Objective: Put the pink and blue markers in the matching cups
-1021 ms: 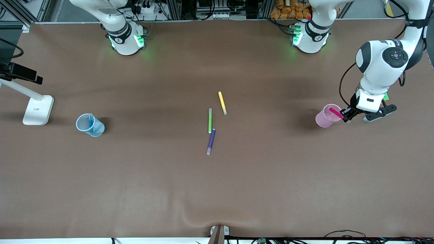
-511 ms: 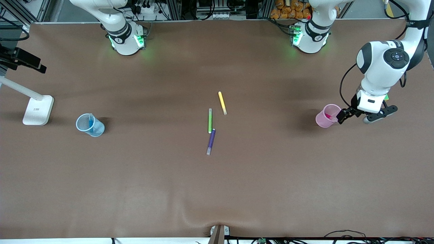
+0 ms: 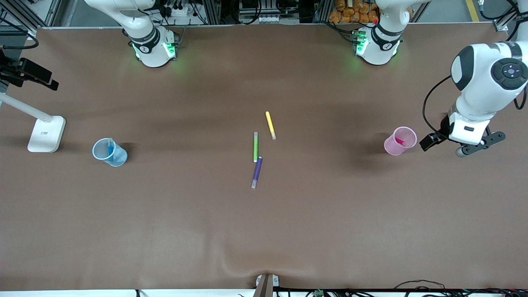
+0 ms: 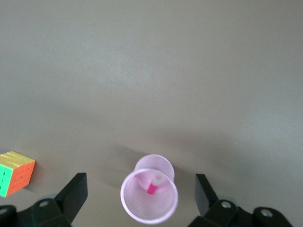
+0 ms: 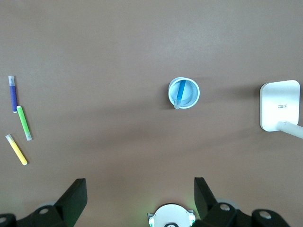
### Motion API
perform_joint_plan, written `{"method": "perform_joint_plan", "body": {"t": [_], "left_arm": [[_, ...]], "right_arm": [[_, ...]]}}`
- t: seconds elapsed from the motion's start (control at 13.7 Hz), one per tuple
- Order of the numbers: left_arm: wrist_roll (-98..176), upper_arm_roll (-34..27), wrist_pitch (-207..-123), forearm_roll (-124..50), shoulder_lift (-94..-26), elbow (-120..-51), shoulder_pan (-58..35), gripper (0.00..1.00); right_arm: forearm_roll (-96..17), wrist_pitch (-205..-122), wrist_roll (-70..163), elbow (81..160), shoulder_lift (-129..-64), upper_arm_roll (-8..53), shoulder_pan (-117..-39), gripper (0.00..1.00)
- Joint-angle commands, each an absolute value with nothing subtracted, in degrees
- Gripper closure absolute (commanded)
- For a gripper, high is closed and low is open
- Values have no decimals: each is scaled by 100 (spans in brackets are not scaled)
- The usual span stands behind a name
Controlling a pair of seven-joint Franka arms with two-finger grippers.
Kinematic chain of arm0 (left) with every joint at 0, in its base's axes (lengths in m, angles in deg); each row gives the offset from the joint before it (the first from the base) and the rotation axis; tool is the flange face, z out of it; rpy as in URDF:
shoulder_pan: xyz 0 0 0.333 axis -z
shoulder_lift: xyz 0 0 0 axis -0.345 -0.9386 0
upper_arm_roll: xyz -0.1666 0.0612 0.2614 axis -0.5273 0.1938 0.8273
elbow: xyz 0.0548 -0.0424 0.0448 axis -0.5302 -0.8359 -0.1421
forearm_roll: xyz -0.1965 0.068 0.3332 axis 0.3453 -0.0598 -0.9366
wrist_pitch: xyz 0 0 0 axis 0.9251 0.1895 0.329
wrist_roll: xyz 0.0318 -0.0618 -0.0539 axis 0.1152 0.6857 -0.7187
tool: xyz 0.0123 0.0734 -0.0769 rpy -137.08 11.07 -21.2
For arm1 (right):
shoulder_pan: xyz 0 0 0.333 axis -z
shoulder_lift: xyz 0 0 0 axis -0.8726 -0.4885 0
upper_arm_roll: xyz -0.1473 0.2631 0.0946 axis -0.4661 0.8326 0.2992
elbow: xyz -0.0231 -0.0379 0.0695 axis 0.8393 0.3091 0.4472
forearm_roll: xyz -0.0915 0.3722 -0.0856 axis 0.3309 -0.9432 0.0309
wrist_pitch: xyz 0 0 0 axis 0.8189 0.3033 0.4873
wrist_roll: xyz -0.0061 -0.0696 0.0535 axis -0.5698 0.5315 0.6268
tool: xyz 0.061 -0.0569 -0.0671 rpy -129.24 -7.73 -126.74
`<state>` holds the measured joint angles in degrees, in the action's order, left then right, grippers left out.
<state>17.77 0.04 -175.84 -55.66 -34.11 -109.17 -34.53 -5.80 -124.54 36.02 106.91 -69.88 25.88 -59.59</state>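
Two cups stand on the table (image 3: 165, 231), one at each end. The pink cup (image 3: 399, 141) stands toward the left arm's end and holds the one pink marker (image 3: 399, 142), which leans inside it. The blue cup (image 3: 109, 152) stands toward the right arm's end and holds the one blue marker (image 3: 110, 149), also leaning against the wall.

Three other markers lie flat near the middle of the table: a yellow marker (image 3: 270, 125) farthest from the front camera, a green marker (image 3: 255, 147) nearer, and a purple marker (image 3: 257, 172) nearest, its tip just beside the green one's end.

The left gripper (image 3: 439, 142) hangs just beside the pink cup, fingers spread and holding nothing. The right gripper (image 5: 137, 198) is high over the table near its own base, fingers spread wide and empty.

One white lamp base (image 3: 46, 133) stands near the blue cup. One colourful puzzle cube (image 4: 15, 172) rests near the pink cup.
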Motion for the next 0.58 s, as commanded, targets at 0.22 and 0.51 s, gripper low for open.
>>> {"method": "perform_joint_plan", "body": {"t": [0.22, 0.51], "left_arm": [[1813, -81, -16557, -5445, -3541, -9871, -3407, 0], [1857, -195, -16048, -5418, -3541, -9501, -3336, 0]], "right_arm": [[-471, -12577, 3608, 10863, -6846, 2584, -5997, 0], [-270, -12656, 3625, 10872, -6846, 2593, -6006, 0]]}}
